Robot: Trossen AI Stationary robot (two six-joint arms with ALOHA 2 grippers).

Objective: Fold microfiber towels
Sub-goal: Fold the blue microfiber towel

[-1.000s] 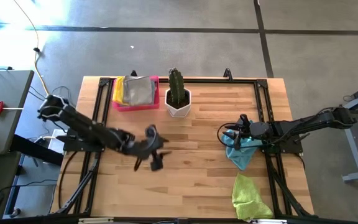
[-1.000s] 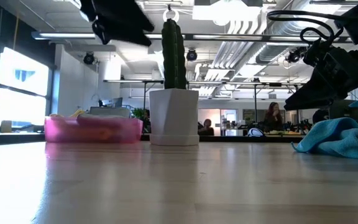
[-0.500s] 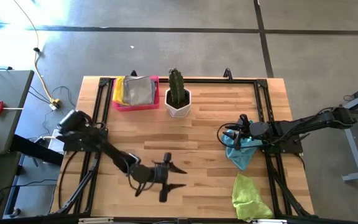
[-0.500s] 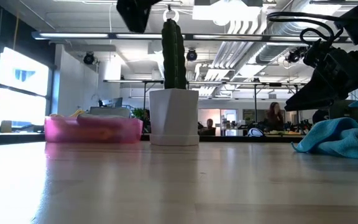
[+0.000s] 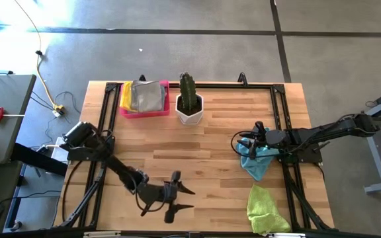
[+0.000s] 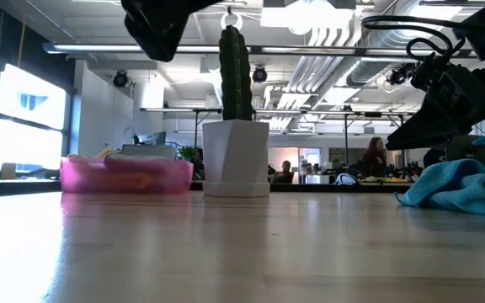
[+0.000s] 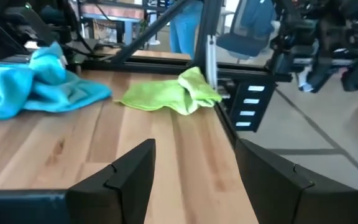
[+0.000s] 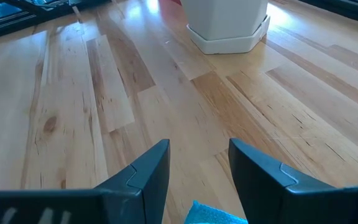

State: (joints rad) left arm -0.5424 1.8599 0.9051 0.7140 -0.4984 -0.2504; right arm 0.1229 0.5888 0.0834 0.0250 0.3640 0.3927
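Observation:
My left gripper (image 5: 186, 199) (image 7: 194, 149) hangs open over bare wood near the table's near edge and points toward the right edge. Ahead of it a lime green towel (image 5: 266, 208) (image 7: 169, 93) lies crumpled at the near right corner. A light blue towel (image 5: 255, 162) (image 7: 36, 87) lies bunched beside it. My right gripper (image 5: 243, 144) (image 8: 199, 146) waits open just above the blue towel's left part. Whether it touches the cloth, I cannot tell. A yellow towel (image 5: 127, 96) and a grey towel (image 5: 149, 97) lie in the pink tray (image 5: 144, 114).
A cactus in a white pot (image 5: 189, 104) (image 6: 235, 156) stands at the far middle, right of the pink tray (image 6: 126, 175). A black frame (image 5: 111, 119) runs along the table's left, far and right edges. Bare wood stretches between the two grippers.
My left gripper has swung from the table's middle toward the near edge and a little to the right. It has come down and tipped from pointing downward to nearly level, and it stays open. The right arm and the towels have kept still.

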